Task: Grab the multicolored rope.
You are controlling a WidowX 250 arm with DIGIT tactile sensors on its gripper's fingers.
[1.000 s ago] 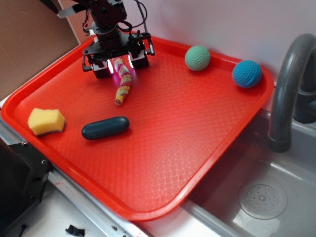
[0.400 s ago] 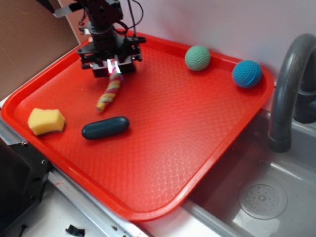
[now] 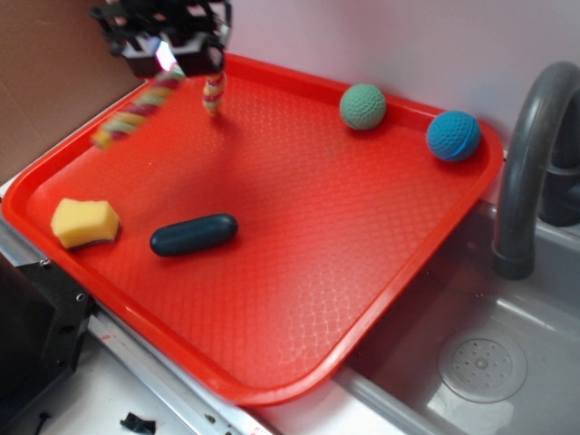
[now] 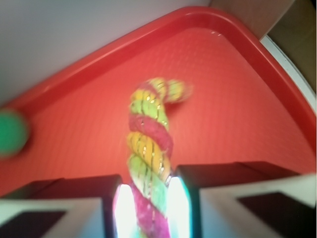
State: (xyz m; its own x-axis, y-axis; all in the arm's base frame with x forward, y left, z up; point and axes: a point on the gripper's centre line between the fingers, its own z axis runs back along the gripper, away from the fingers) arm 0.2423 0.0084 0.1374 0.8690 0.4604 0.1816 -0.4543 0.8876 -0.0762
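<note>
My gripper (image 3: 169,56) hangs above the far left corner of the red tray (image 3: 317,227), shut on the multicolored rope (image 3: 134,112). The rope is lifted off the tray and its long end swings out to the left, blurred. A short piece dangles to the right of the fingers. In the wrist view the rope (image 4: 148,148), banded yellow, pink, green and red, is pinched between the two lit pads of the gripper (image 4: 147,208). It runs forward and curls at its tip over the tray's corner (image 4: 233,99).
On the tray lie a yellow sponge (image 3: 84,222) and a dark teal capsule (image 3: 193,234) at the front left. A green ball (image 3: 362,106) and a blue ball (image 3: 453,135) rest at the back. A grey faucet (image 3: 530,154) and sink (image 3: 489,362) stand to the right.
The gripper shut on the rope's upper end, then rose and moved back left. The rope left the tray and now swings out to the left.
</note>
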